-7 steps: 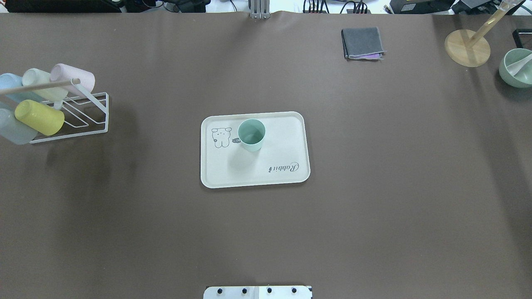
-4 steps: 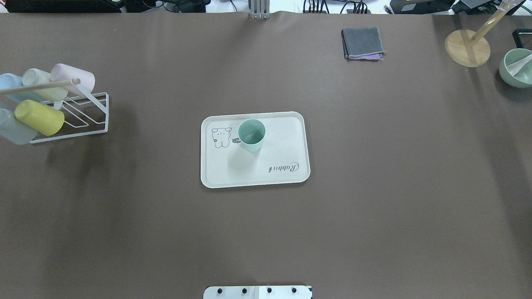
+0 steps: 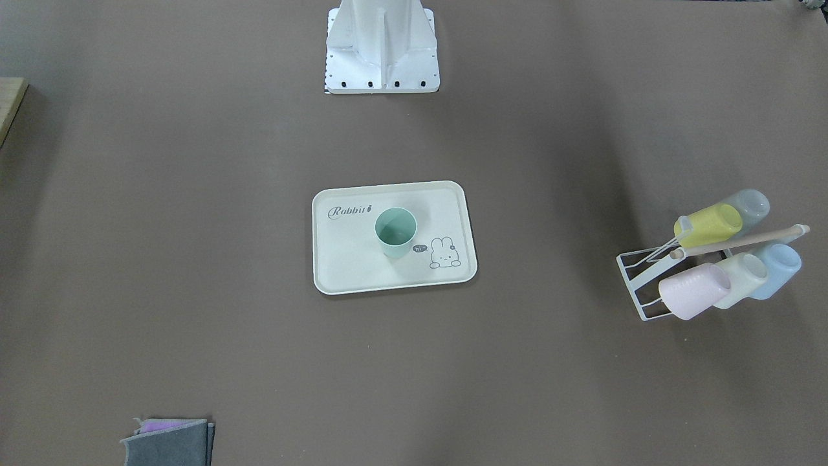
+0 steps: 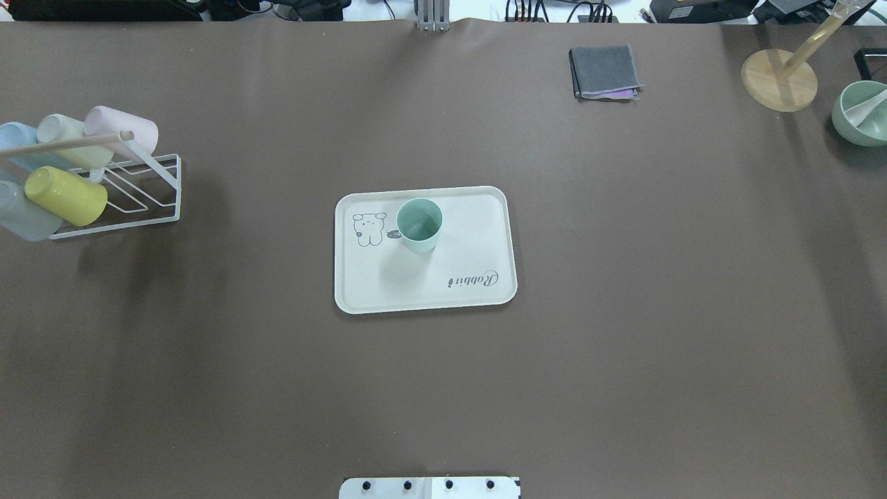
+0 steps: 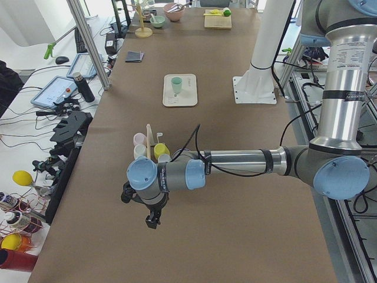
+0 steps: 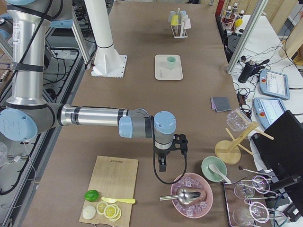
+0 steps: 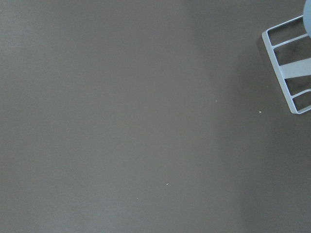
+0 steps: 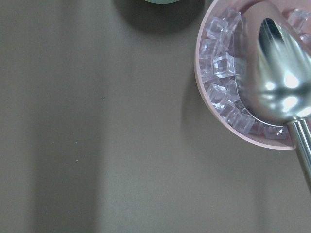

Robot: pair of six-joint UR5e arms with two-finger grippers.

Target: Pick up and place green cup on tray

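Centre of the overhead view: green cup [image 4: 419, 224] upright on tray [image 4: 457, 277], beside bunny drawing [image 4: 369, 229]. Far off at opposite table ends, left gripper [image 5: 152, 220] and right gripper [image 6: 162, 166], neither clearly nearer; impossible to tell whether either is parted or closed.

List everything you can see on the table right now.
tray: one, cream, table centre
green cup: one, sage, upright on tray
wire rack: one, white, robot's left end
rack cups: five, yellow, pink, pale green, blue, grey
folded cloths: stack, grey over purple, far side
wooden stand: one, tan, far right
bowl with spoon: one, green, beside stand
ice bowl: one, pink, holding metal scoop, right end
cutting board: one, wood, near ice bowl
left end effector: one, black, near rack
right end effector: one, black, near ice bowl
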